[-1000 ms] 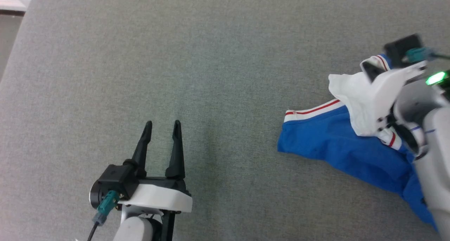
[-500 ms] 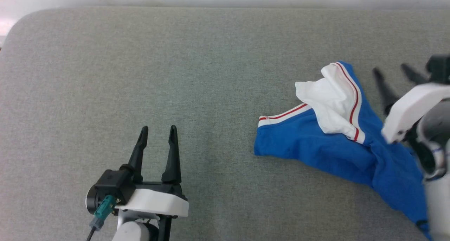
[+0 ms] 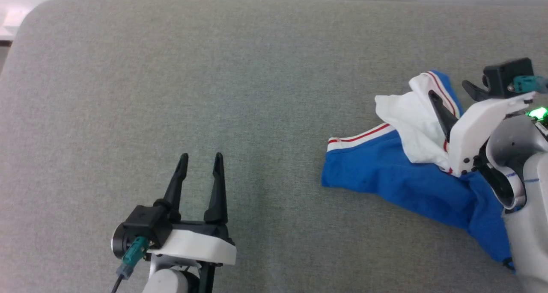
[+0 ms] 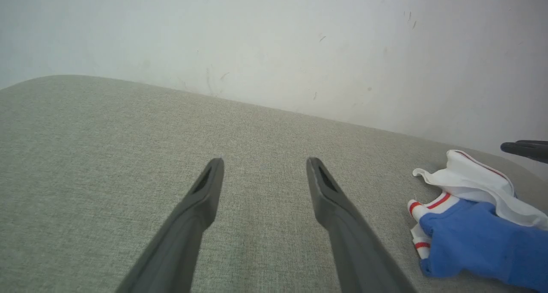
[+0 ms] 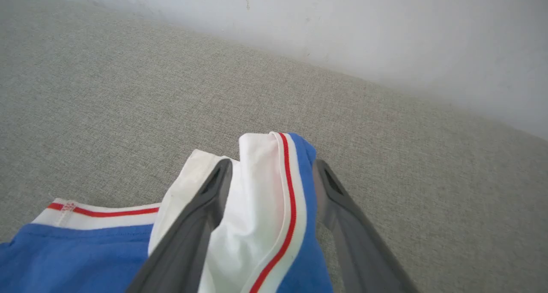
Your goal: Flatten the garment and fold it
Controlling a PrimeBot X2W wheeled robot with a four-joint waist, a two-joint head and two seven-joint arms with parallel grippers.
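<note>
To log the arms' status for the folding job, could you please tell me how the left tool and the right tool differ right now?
The left tool hangs over the bare gray fabric surface, apart from the garment; the right tool straddles a raised white-and-blue fold of it. The left tool points straight up the head view; the right tool slants up and leftward. Both stand open, clamping nothing.

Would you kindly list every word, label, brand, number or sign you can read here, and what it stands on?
None can be read.
The bright blue soft jersey garment carries no legible print.
A small red mark on its white striped band is too blurred to read.
The grey fabric surface is plain.
</note>
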